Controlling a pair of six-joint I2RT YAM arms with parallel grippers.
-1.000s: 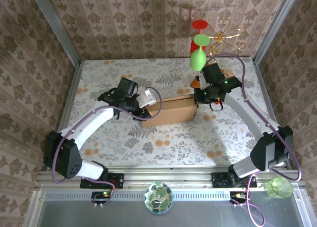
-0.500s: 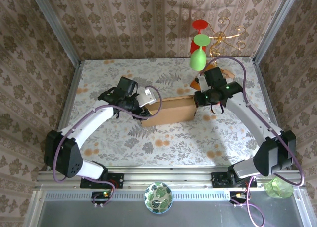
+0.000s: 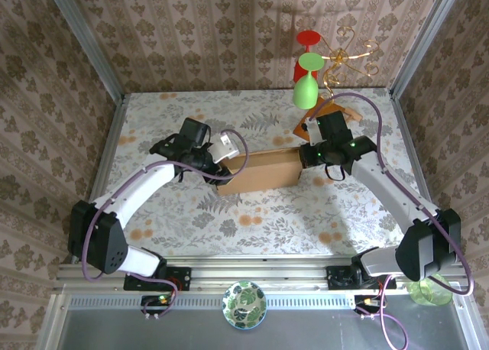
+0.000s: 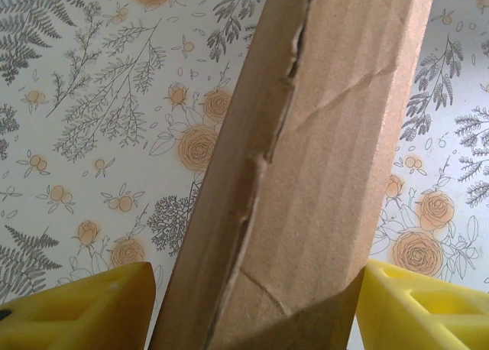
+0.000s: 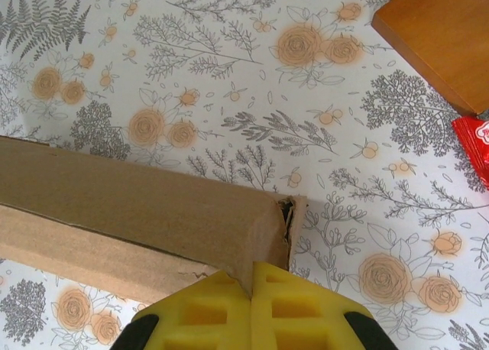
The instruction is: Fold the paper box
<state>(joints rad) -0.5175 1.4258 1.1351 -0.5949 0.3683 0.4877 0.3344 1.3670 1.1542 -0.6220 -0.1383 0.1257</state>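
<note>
Count: one paper box (image 3: 263, 170); left jaws part open around it; right jaws closed on its edge

The top external camera sits high above and behind the two arm bases (image 3: 164, 277). It looks down and forward toward the far wallpapered wall (image 3: 229, 37) and takes in the whole floral-patterned table (image 3: 252, 220) from afar. The left wrist camera looks steeply down along the left tool (image 4: 252, 312), whose yellow fingers (image 4: 84, 308) sit in the bottom corners, very near the large tan-brown corrugated cardboard box (image 4: 321, 174). The right wrist camera looks down past the right tool (image 5: 250, 289) at bottom centre, from slightly farther back. All three views share the box and the floral table surface beside it.
</note>
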